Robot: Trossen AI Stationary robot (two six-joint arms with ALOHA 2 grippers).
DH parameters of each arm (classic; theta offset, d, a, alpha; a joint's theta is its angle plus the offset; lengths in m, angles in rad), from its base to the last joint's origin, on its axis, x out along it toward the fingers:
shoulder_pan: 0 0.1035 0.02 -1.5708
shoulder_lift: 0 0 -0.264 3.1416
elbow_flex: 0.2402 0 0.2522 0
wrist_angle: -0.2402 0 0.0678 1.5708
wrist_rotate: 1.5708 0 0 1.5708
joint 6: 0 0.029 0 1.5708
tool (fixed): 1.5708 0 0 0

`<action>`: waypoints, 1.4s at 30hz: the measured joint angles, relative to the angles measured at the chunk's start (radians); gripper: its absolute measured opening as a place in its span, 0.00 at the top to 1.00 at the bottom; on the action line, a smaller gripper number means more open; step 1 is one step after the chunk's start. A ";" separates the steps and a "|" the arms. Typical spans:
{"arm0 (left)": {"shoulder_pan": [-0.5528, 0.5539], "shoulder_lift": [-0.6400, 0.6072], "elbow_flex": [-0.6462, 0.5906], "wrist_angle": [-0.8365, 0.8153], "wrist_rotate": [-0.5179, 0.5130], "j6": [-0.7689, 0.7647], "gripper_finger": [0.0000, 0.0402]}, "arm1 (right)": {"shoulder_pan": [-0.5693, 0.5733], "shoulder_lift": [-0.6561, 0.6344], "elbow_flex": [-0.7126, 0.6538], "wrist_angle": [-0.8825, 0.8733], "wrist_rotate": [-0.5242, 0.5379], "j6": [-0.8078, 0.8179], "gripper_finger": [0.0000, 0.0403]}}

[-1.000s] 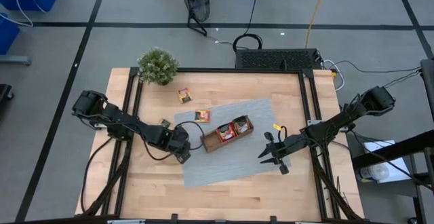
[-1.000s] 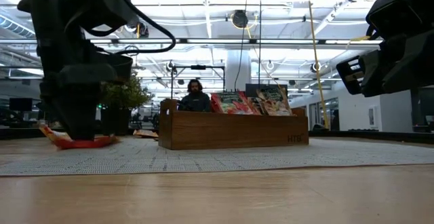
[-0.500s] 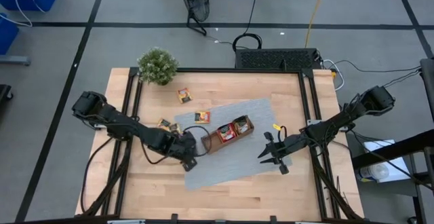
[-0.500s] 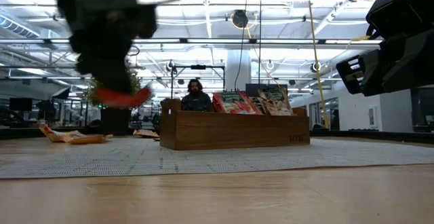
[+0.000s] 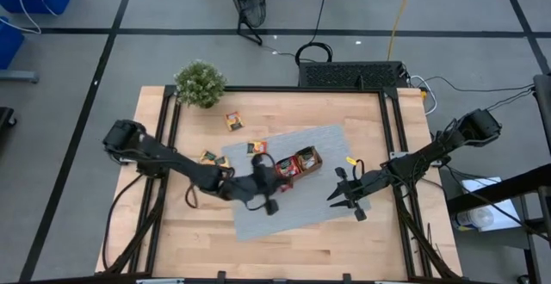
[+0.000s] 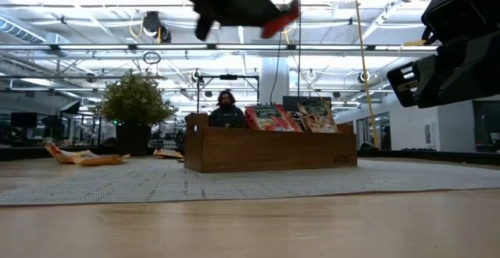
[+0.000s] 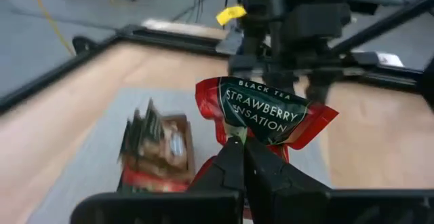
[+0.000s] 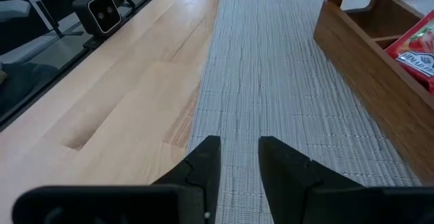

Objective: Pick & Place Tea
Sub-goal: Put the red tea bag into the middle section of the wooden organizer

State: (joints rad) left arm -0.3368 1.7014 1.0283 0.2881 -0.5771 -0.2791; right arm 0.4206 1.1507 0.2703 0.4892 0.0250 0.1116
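Observation:
My left gripper [image 7: 241, 142] is shut on a red tea sachet [image 7: 268, 112] printed "Black Tea Strawberry Sensation". It hangs high above the grey mat [image 5: 297, 202], beside the left end of the wooden tray [image 5: 289, 167]. In the low view the sachet [image 6: 281, 17] shows above the tray [image 6: 269, 150]. Red sachets [image 6: 285, 119] stand in the tray. Loose sachets [image 5: 233, 120] [image 5: 256, 147] [image 5: 209, 157] lie flat on the table. My right gripper [image 8: 237, 149] waits open over the mat's right edge [image 5: 344, 196]. My left gripper pinches the red sachet by one edge [image 7: 236, 134] between its two fingertips. The rest of the sachet sticks out beyond the fingers, toward the table's right. It is lifted clear of mat and tray and tilted in the low view.
A small potted plant [image 5: 200, 83] stands at the table's far left corner. A person [image 6: 225, 111] sits in the room behind the tray. Bare wood lies along the table's near edge [image 5: 284, 250].
My left gripper has taken the red sachet off the mat to the left of the tray. It has lifted it high and carried it toward the table's right, up to the tray's left end. The right arm has kept still.

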 joint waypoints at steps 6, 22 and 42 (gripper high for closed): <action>0.060 0.191 0.005 0.208 -0.006 -0.008 0.99 | 0.000 0.000 0.000 0.001 0.000 0.000 0.77; 0.068 0.311 0.007 0.283 -0.255 -0.022 1.00 | 0.000 0.000 0.000 -0.009 0.000 0.000 0.77; 0.068 0.311 0.007 0.166 -0.263 -0.039 1.00 | -0.089 0.132 0.000 0.337 0.262 -0.134 0.76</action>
State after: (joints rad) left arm -0.2687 2.0129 1.0355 0.4538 -0.8402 -0.3180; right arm 0.3316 1.2831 0.2707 0.8266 0.2874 -0.0227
